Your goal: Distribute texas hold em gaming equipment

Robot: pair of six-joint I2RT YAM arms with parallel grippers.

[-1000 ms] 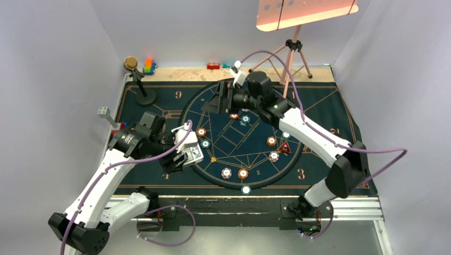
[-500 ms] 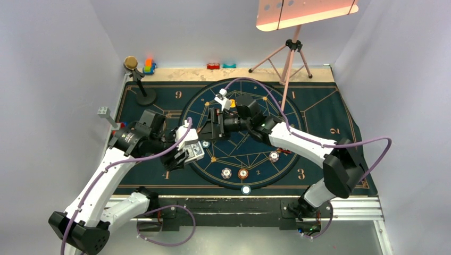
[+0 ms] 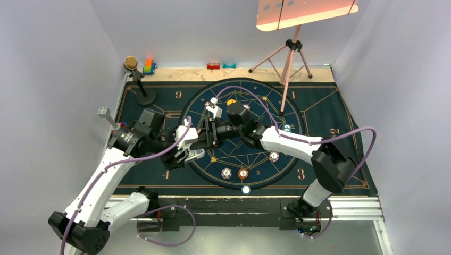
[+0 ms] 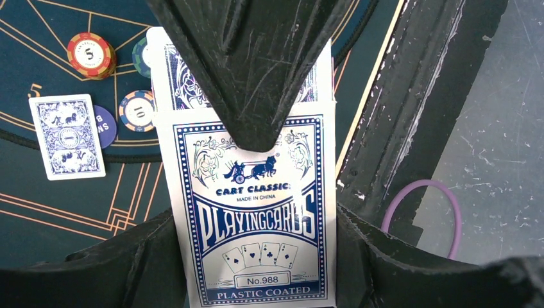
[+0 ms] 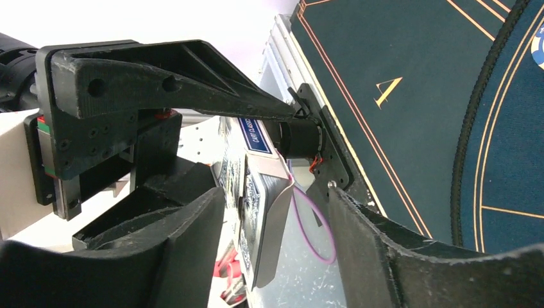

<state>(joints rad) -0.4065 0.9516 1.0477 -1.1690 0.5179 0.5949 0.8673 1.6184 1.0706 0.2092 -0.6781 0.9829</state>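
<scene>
My left gripper (image 3: 190, 150) is shut on a blue-and-white playing-card box (image 4: 253, 212), whose open top shows the cards. My right gripper (image 3: 203, 135) is open. One of its fingers (image 4: 253, 70) lies across the box's upper end. In the right wrist view its jaws (image 5: 272, 192) stand either side of the deck (image 5: 260, 205), the left finger close to the cards. A single card (image 4: 67, 136) lies face down on the mat beside several chips (image 4: 90, 53). More chips (image 3: 243, 173) lie on the mat's circle. The red triangular token is hidden.
A dark stand (image 3: 142, 90) is at the mat's back left and a tripod (image 3: 291, 50) at the back right. Toy blocks (image 3: 148, 66) line the far edge. A grey block (image 3: 102, 111) sits left of the mat. The metal rail (image 3: 255, 204) runs along the front.
My right arm has swung from the far side of the mat down and left to my left gripper, and its open jaws now straddle the deck. The left arm barely moved.
</scene>
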